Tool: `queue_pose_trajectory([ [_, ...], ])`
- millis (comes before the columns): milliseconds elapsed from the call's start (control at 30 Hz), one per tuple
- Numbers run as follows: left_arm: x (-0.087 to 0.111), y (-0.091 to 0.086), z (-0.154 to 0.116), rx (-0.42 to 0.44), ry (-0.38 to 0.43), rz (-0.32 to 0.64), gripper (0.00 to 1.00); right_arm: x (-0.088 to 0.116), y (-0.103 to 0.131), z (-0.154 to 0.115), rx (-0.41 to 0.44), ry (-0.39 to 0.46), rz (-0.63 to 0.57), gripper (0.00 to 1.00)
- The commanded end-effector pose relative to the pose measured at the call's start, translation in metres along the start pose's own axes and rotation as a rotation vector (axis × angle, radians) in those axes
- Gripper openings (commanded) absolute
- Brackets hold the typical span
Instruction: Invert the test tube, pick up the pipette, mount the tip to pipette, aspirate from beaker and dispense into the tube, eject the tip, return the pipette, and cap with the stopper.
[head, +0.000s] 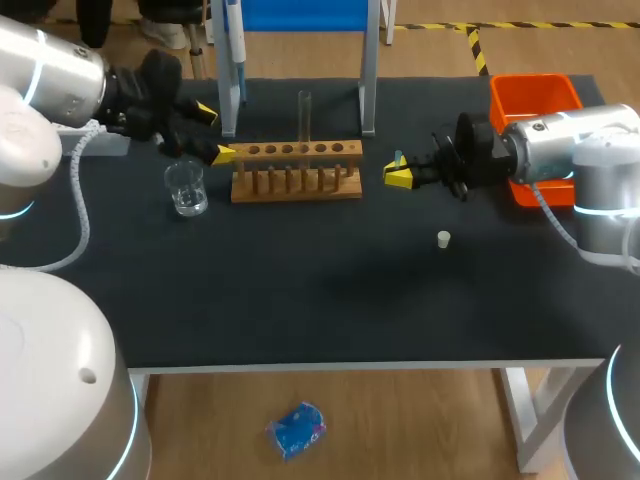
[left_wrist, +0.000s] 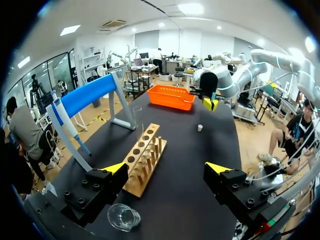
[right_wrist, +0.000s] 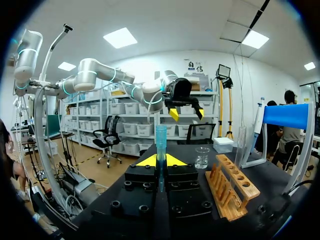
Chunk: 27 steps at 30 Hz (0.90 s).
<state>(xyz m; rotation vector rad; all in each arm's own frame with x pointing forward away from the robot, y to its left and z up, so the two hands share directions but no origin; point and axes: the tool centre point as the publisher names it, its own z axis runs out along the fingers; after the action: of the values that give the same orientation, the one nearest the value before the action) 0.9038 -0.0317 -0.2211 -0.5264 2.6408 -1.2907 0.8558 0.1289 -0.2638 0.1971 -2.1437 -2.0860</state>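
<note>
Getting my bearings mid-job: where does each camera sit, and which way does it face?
Head view: above and behind, looking down on the table; both arms show.
Left wrist view: on the left arm, facing the rack; own jaws open.
Right wrist view: on the right arm, facing the left; jaws shut on a blue tip.
Shared: rack and beaker in all.

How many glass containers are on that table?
2. A beaker stands by one end of the wooden rack, near the left gripper; a test tube stands upright in the rack. More may be hidden.
</note>
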Motion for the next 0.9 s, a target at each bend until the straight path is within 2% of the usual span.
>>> queue_pose_trajectory([
  [33,0.000,0.000,-0.001,0.000,0.001,0.000,1.00,0.001,0.001,-0.001,0.002,0.001,0.000,0.00],
  [167,0.000,0.000,-0.001,0.000,0.001,0.000,1.00,0.001,0.001,-0.001,0.002,0.001,0.000,0.00],
  [333,-0.035,0.008,-0.008,-0.024,-0.004,0.049,1.00,0.001,0.001,-0.001,0.002,0.001,0.000,0.00],
  [500,-0.080,0.015,-0.025,-0.056,-0.026,0.074,1.00,0.001,0.001,-0.001,0.002,0.001,0.000,0.00],
  [700,-0.125,0.023,-0.049,-0.061,-0.068,0.072,1.00,0.001,0.001,-0.001,0.002,0.001,0.000,0.00],
  [900,-0.166,0.023,-0.053,-0.072,-0.087,0.070,1.00,0.001,0.001,-0.001,0.002,0.001,0.000,0.00],
])
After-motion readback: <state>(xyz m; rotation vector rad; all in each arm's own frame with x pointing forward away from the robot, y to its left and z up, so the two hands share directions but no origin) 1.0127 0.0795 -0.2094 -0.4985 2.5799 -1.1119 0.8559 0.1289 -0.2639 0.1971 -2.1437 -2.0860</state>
